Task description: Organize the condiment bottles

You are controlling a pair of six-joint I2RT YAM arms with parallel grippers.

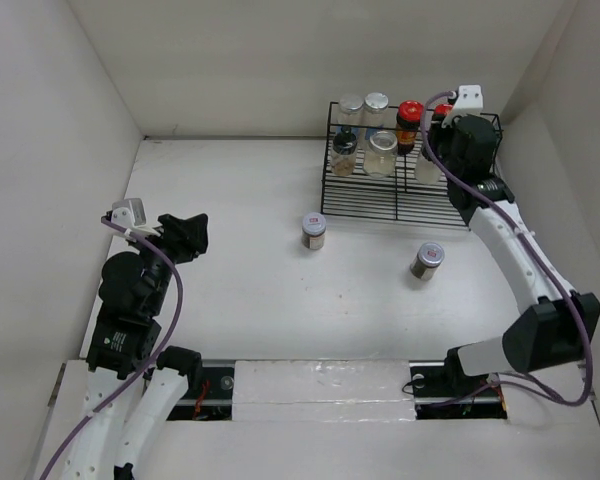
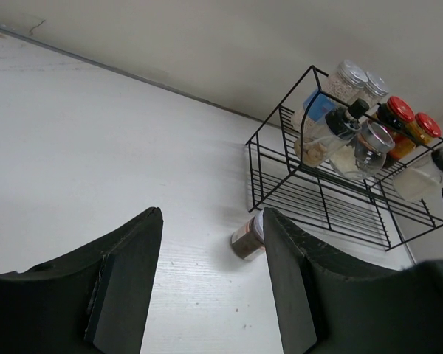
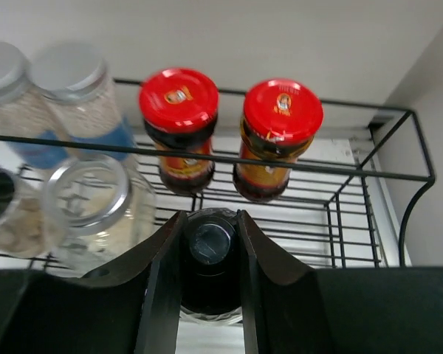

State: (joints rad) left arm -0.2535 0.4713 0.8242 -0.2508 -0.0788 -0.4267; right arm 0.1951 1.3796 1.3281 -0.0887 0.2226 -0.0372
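The left gripper [image 1: 188, 233] hangs over the near left of the surface [image 1: 240, 300], its jaws spread with nothing between them. Farther out, two silver-lidded jars stand loose on the surface, well apart. The right jar [image 1: 427, 261] is the nearer. The middle jar [image 1: 314, 231] is a little farther, just in front of the wire rack [image 1: 400, 205].

The rack sits at the far right. At the left of its near row stand a dark-capped jar [image 1: 344, 152] and, just to its right, a clear glass jar [image 1: 382, 152]. Right of these, the right gripper [image 3: 209, 220] reaches down into the rack, its jaws pinching the black-capped bottle [image 3: 209, 247] at the cap. Whether the bottle's base rests on the wires cannot be told.

Along the rack's far rail, from left to right, stand the left blue-labelled jar [image 1: 351, 108], the right blue-labelled jar [image 1: 376, 105], the left red-capped bottle [image 3: 179, 125] and the right red-capped bottle [image 3: 280, 133].
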